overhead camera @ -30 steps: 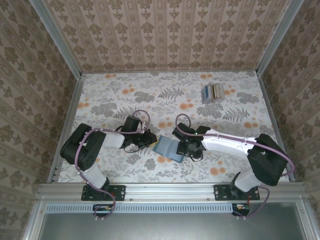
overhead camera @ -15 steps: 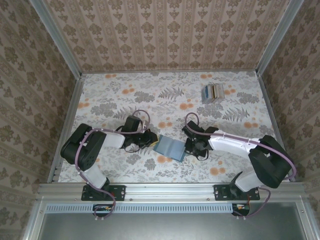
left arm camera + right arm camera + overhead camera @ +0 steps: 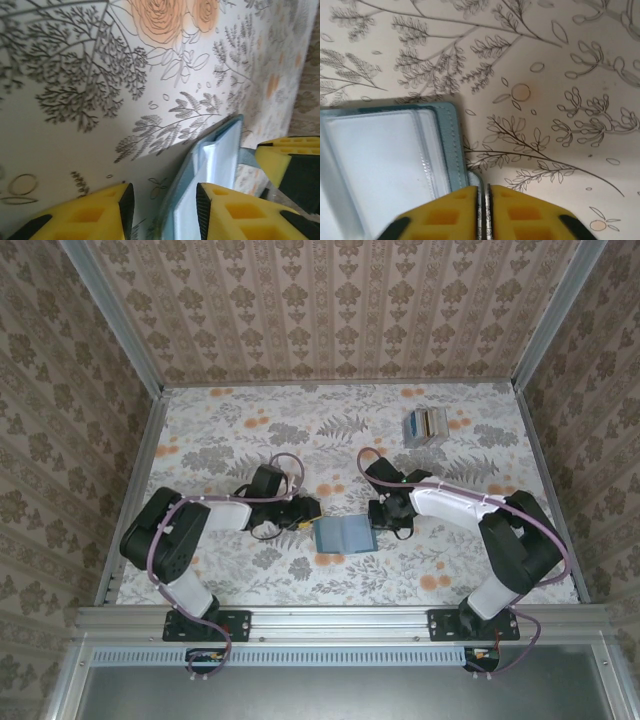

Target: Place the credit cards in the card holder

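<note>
**Holder squared up and spread open between the two grippers**

The holder [image 3: 343,534] lies open and flat on the table [image 3: 220,440], near the front edge and midway between the arms, its pale slotted inside facing up. A second ago it sat tilted, with the right arm reaching over it. It now lies square to the table edge and slightly further right.

The left gripper [image 3: 308,510] has stayed at the holder's left edge. In the left wrist view its fingers [image 3: 235,210] stand wide apart, with that edge [image 3: 210,170] passing between them and nothing clamped.

The right gripper [image 3: 377,517] has withdrawn from above the holder to its far right corner. In the right wrist view its pads [image 3: 465,205] are pressed together at that corner [image 3: 451,150]. Whether they nip the leather cannot be told.

The cards [image 3: 425,425] remain a fanned stack at the far right of the table, well apart from both grippers and untouched.

Interpretation: the preparatory step, presenting the slots, appears complete or nearly so. No card has yet been inserted, so one arm must next fetch a card while the other steadies the holder.
</note>
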Controlling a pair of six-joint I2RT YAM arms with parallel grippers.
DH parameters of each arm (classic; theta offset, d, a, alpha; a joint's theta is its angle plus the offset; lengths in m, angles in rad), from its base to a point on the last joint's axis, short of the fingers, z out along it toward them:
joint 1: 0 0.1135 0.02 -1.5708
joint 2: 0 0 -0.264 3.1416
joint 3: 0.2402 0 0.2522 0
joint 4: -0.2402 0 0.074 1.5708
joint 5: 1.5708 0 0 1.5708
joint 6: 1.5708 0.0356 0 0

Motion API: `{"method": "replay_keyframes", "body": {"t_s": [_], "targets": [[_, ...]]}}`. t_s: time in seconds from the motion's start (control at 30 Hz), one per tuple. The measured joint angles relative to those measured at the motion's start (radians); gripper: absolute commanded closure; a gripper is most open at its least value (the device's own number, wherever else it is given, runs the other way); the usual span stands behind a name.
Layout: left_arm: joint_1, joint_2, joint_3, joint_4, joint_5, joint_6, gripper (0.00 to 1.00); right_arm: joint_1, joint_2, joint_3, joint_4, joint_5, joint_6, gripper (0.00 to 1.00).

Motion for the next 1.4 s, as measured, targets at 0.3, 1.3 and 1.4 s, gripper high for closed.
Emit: {"method": "replay_keyframes", "body": {"t_s": [0.3, 1.3, 1.4], "targets": [[0.026, -0.129, 0.087, -0.278, -0.129, 0.180, 0.49, -0.031, -0.098, 0.013, -0.022, 0.019, -0.059, 0.48], [0.081, -0.438, 0.032, -0.503, -0.245, 0.305, 0.47, -0.613, 0.457, 0.795, 0.081, -0.021, -0.463, 0.34], [0.081, -0.461, 0.006, -0.504, -0.251, 0.304, 0.47, -0.617, 0.492, 0.815, 0.062, -0.039, -0.466, 0.35]]}}
